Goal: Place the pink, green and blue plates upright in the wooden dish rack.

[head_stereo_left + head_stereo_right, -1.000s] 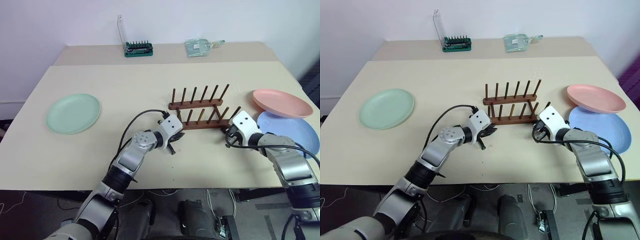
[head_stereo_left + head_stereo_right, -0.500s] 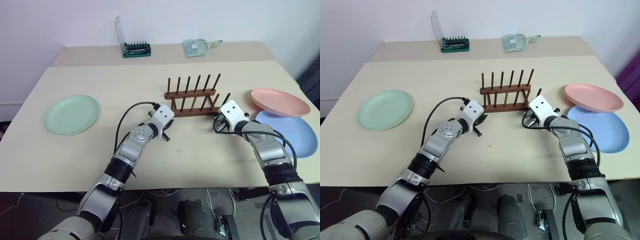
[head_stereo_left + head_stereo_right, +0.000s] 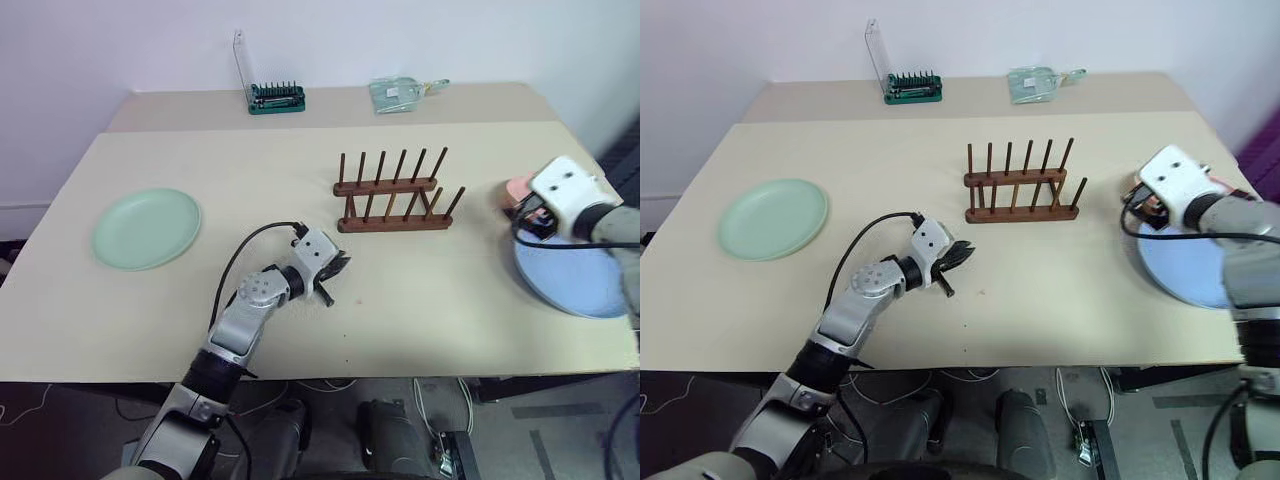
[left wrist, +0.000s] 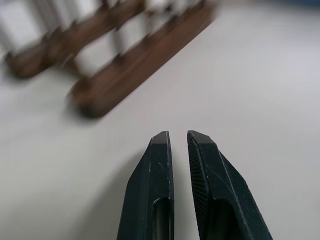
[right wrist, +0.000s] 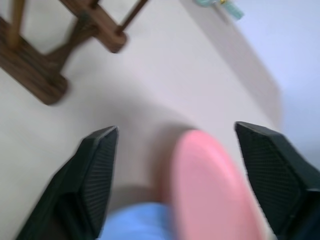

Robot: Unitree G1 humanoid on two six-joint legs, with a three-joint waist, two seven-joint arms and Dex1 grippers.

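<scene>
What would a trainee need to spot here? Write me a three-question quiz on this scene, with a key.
1. True or false: a plate already stands in the wooden dish rack.
2. Which plate lies between the open fingers of the right gripper? A) green plate B) pink plate C) blue plate
3. Fill in: the left gripper is ____ and holds nothing.

Key
1. False: the rack's pegs are bare; the green plate lies flat far to its left, the pink plate and blue plate to its right.
2. B.
3. Shut, or nearly: a thin gap shows between its fingers.
</scene>
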